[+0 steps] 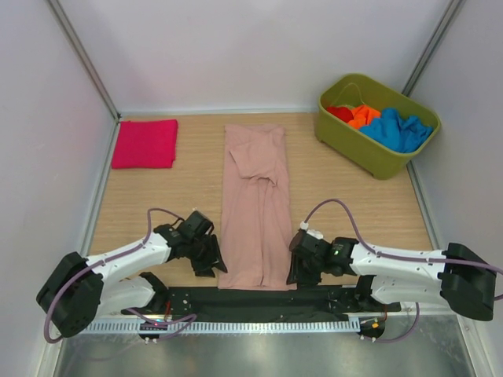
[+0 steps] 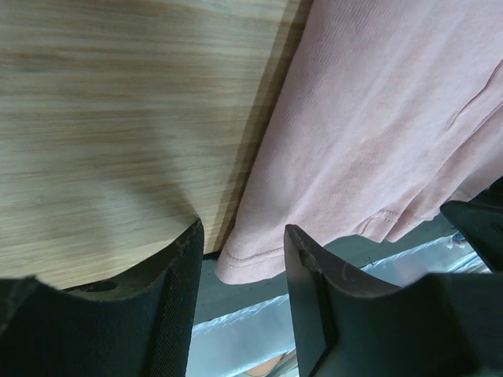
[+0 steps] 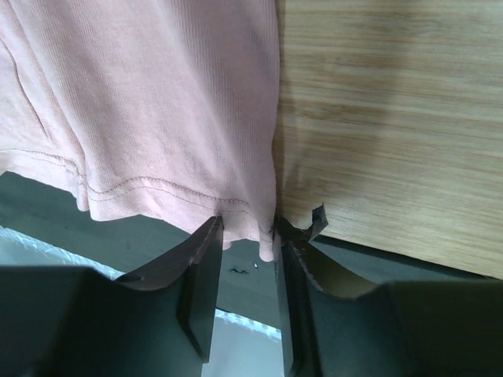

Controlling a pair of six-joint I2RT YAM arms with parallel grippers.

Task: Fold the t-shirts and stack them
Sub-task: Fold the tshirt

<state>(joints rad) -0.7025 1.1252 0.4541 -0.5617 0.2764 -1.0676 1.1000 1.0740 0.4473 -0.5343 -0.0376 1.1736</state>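
Where the dusty-pink t-shirt runs down the middle of the wooden table, its near hem hangs just over the front edge onto a black strip. Bare wood lies open on both sides of it.

The left gripper sits at the hem's left corner, jaws apart with the corner between them. The right gripper stands likewise at the right corner, its gap narrower and the cloth not pinched.

A folded magenta t-shirt lies far left, well apart. An olive-green tub at far right holds a red t-shirt, an orange t-shirt and a blue t-shirt, all bunched. The pink one is folded into a long strip, with a sleeve turned inward near its far end.
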